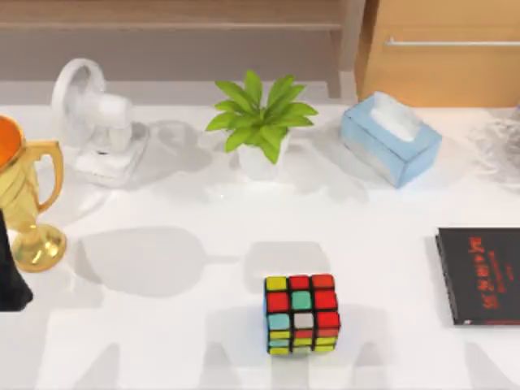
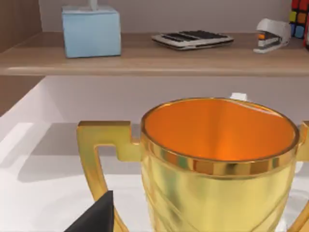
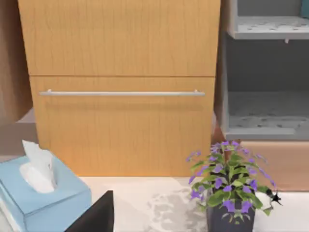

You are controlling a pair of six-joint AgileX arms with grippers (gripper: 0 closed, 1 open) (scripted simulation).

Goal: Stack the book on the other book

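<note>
Black book: it lies flat on the counter (image 1: 162, 357) at the right edge, well apart from the cube (image 1: 301, 314), and part of it (image 1: 479, 275) runs off the top view's edge.
Its cover: bare, with nothing resting on it.
Done so far: by my judgement nothing. The stack is not made and neither of my hands holds a book.
Left to do: grip the other book, which is not in view, carry it over to the black one, set it flat on that cover and let go.
Left hand: low at the counter's left edge, just beside the gold trophy (image 2: 217, 169), whose orange inside faces my wrist. A dark corner of the hand (image 2: 94, 217) shows there. I cannot tell whether it is wide or narrow.
Right hand: it looks toward the wooden drawer (image 3: 120, 130) behind the counter, with the tissue box (image 3: 38, 193) and a purple-flowered pot (image 3: 229, 193) ahead of it. A dark corner of the hand (image 3: 94, 217) shows. I cannot tell its state either.
Writing on the black book: red lettering on the cover, too small for me to read.
Other labels: I can read none on the tissue box, trophy, fan (image 1: 97, 122) or cube. The cube carries plain coloured squares.
</note>
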